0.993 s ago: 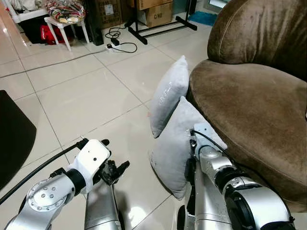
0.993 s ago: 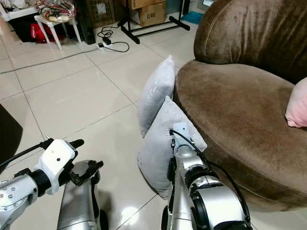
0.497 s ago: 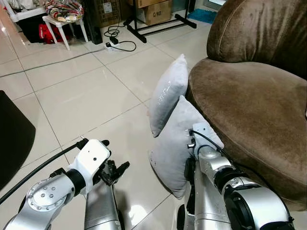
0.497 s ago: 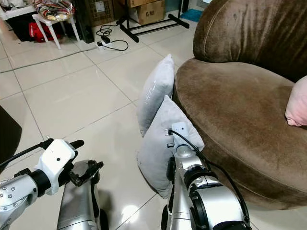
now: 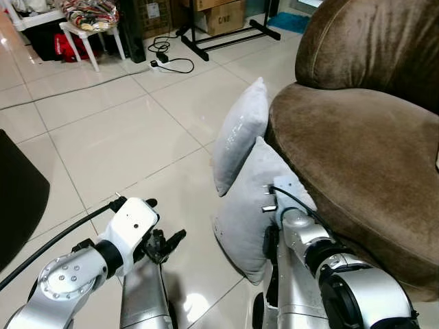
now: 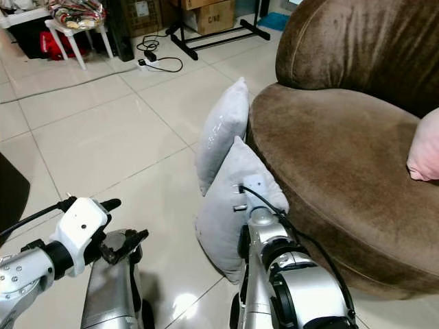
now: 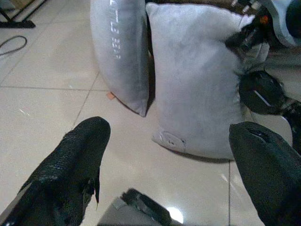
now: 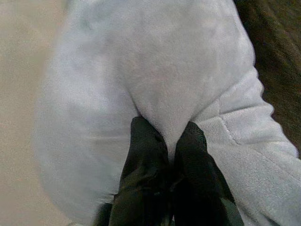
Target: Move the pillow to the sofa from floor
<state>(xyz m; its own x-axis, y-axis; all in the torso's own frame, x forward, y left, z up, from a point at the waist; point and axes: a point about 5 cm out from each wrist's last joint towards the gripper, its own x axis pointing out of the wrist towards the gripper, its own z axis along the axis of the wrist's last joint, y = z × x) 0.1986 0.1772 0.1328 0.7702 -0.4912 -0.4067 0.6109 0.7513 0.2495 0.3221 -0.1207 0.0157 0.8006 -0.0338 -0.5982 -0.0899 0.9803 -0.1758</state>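
1. Pillow [image 5: 243,209] stands on the floor [image 5: 123,137], leaning against the sofa [image 5: 357,157].
2. We see right gripper [image 8: 165,147] pinching pillow fabric.
3. Left gripper [image 7: 169,155] is spread, holding nothing.

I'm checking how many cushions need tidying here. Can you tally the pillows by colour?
Grey pillows: 2, the near one pinched by the right gripper, the far one leaning on the sofa
Pink pillows: 1, on the sofa seat
Total: 3
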